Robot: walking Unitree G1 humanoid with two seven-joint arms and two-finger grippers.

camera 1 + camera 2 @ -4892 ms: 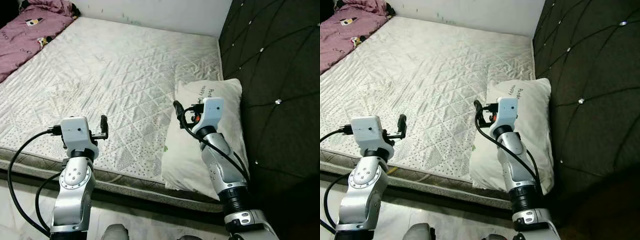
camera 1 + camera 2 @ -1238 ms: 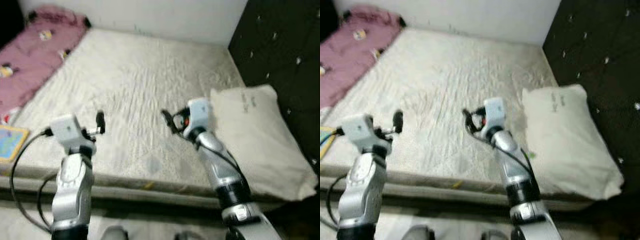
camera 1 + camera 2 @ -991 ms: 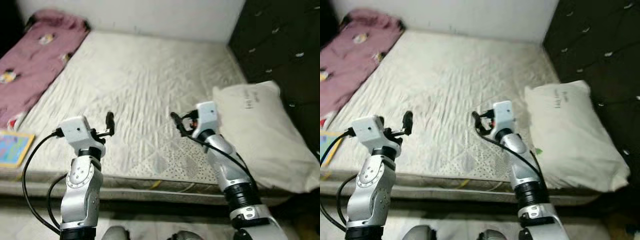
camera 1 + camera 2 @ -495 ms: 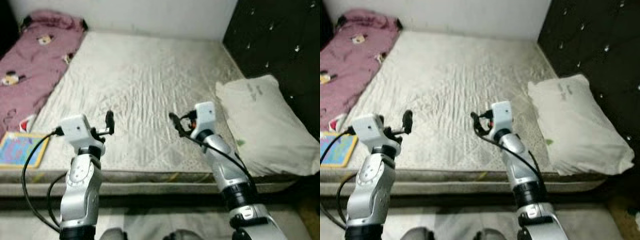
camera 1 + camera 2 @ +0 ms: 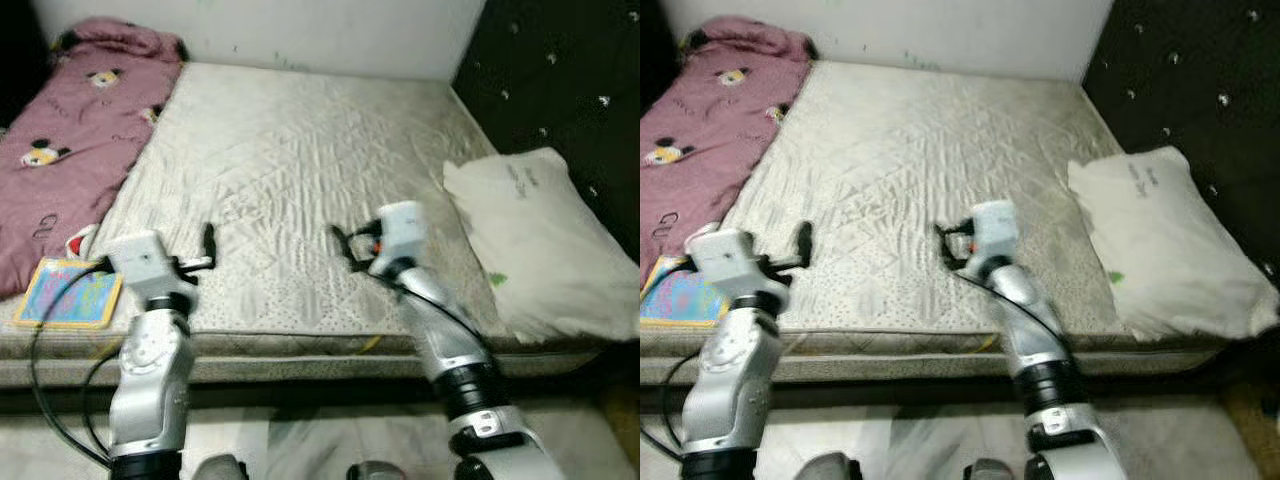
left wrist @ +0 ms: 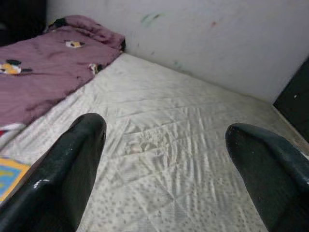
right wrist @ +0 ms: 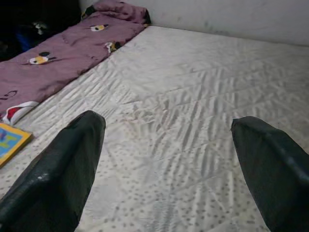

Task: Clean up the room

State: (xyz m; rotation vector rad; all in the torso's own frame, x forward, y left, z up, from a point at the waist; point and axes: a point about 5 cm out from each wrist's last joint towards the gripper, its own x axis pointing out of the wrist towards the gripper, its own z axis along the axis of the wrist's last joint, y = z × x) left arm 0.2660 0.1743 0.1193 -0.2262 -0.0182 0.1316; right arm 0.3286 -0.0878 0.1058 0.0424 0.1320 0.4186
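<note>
On the mattress: one pillow, one book; both grippers' fingers apart.

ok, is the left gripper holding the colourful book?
No. The book lies on the mattress edge; the left gripper hovers apart, fingers open.

Off-white quilted mattress; mauve cartoon-print blanket; white pillow; blue-yellow book; black studded headboard
</note>
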